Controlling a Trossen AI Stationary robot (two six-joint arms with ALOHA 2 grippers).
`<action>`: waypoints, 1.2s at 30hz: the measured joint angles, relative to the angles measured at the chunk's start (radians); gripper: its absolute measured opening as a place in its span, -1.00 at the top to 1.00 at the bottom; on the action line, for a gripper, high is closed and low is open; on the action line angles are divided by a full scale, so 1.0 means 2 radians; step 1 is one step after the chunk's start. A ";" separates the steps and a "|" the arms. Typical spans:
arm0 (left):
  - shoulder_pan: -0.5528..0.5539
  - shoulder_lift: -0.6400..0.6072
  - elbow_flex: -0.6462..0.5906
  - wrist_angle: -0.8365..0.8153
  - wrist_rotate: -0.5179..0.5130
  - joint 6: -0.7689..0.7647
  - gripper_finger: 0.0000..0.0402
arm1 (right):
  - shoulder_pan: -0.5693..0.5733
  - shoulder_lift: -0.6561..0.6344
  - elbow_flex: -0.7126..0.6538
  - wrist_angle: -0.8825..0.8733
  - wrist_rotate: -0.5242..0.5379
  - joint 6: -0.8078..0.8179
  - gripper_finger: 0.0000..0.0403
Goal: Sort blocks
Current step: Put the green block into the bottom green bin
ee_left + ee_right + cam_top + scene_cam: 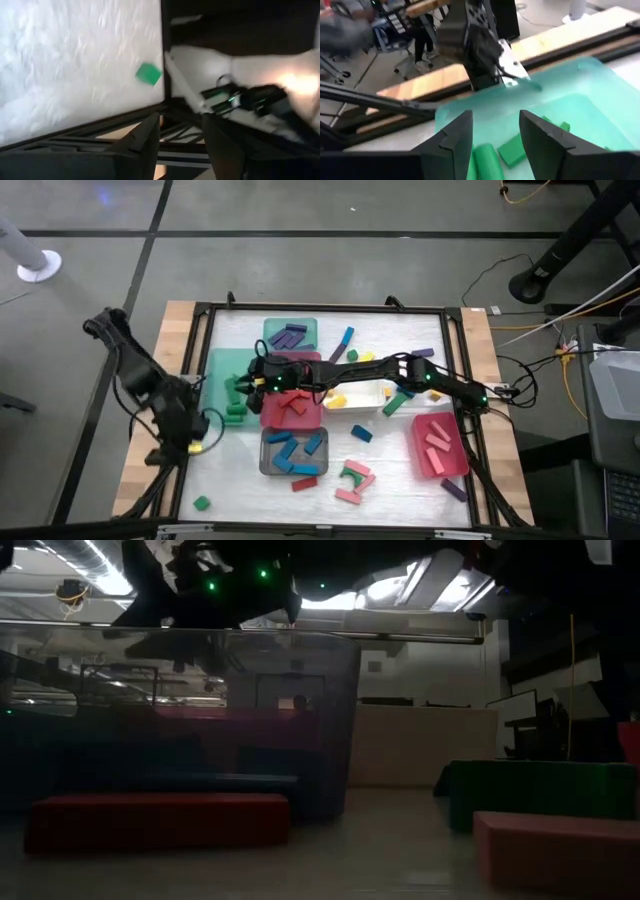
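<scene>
Currently right tool (pixel 495 145), fingers spread over the green tray (pixel 580 95); green blocks (pixel 512 149) beneath could bounce out if bumped.

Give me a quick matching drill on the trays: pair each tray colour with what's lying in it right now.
Trays:
1. grey tray
2. pink tray
3. red tray
4. large green tray

Contents:
A. green blocks
B. blue blocks
C. pink blocks
D. red blocks

Pairs: 1-B, 2-C, 3-D, 4-A
</scene>
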 joint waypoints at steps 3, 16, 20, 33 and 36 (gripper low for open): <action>-0.036 0.046 0.000 0.004 -0.014 0.016 0.32 | 0.000 -0.001 0.020 -0.001 -0.003 0.000 0.19; -0.122 0.210 0.000 0.113 -0.058 -0.053 0.32 | 0.000 -0.008 0.097 0.020 -0.011 -0.027 0.19; -0.143 0.250 0.000 0.171 -0.100 -0.002 0.32 | 0.001 -0.011 0.097 0.025 -0.011 -0.027 0.19; -0.183 0.349 0.000 0.201 -0.110 0.065 0.32 | 0.013 -0.015 0.097 0.023 -0.055 -0.022 0.19; -0.183 0.349 0.000 0.201 -0.109 0.049 0.32 | 0.015 -0.015 0.097 0.024 -0.055 -0.023 0.19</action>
